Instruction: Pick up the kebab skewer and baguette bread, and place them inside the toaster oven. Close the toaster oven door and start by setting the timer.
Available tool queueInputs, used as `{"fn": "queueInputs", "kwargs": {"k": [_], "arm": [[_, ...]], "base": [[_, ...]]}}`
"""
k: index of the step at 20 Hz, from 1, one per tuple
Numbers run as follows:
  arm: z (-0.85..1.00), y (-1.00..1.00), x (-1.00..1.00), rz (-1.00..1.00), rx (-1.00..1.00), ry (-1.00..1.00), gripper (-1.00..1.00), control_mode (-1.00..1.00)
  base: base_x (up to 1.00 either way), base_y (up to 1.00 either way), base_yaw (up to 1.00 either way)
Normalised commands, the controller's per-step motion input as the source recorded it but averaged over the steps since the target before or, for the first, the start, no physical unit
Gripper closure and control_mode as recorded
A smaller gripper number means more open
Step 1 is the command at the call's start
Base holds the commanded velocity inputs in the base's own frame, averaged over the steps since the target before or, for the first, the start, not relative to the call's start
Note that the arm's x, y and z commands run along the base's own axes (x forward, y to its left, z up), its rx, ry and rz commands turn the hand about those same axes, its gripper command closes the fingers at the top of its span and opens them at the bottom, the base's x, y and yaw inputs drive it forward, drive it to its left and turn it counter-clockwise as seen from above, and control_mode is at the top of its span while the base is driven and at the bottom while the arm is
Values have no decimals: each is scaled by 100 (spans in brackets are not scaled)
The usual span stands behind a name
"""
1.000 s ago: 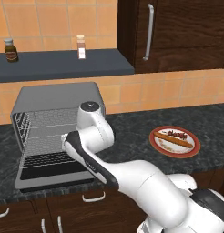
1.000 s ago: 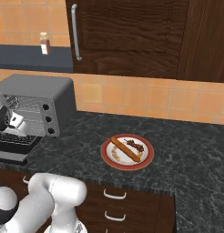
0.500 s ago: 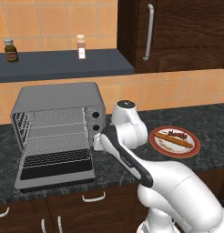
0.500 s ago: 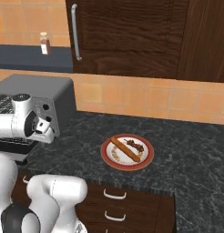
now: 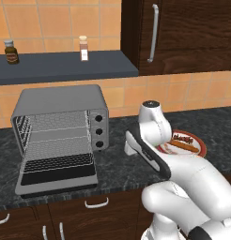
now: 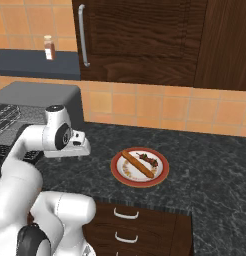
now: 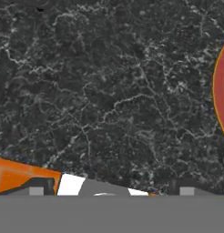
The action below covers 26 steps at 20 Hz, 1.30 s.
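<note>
Pincer spread wide, empty, over bare counter beside plate. Baguette and skewer on plate; oven open at left.

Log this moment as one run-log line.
phase: reaching toward plate | gripper: open, empty, above counter | kebab skewer, baguette bread: on plate | toaster oven door: open

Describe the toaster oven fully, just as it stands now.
The toaster oven is a grey metal box on the dark speckled counter, under the shelf. Its door lies folded down, open and flat. Wire racks show inside, bare. Three black knobs run in a column on its right front. Nothing touches it.
</note>
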Motion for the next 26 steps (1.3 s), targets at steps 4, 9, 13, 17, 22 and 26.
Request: {"fn": "queueInputs", "kwargs": {"k": [4,9,13,17,22,26], "arm": [[-10,-100,63,-7,-2,0,-100,-100],[-16,-100,60,-1,3,0,-100,-100],[-36,-100,43,0,3,0,-100,-100],[-23,-100,28,6,2,0,-100,-100],[-5,-39,30,6,0,0,-100,-100],[-30,-34,28,5,0,0,-100,-100]], "base": [[0,0,0],[0,0,0],[0,0,0],[0,0,0],[0,0,0],[0,0,0]]}}
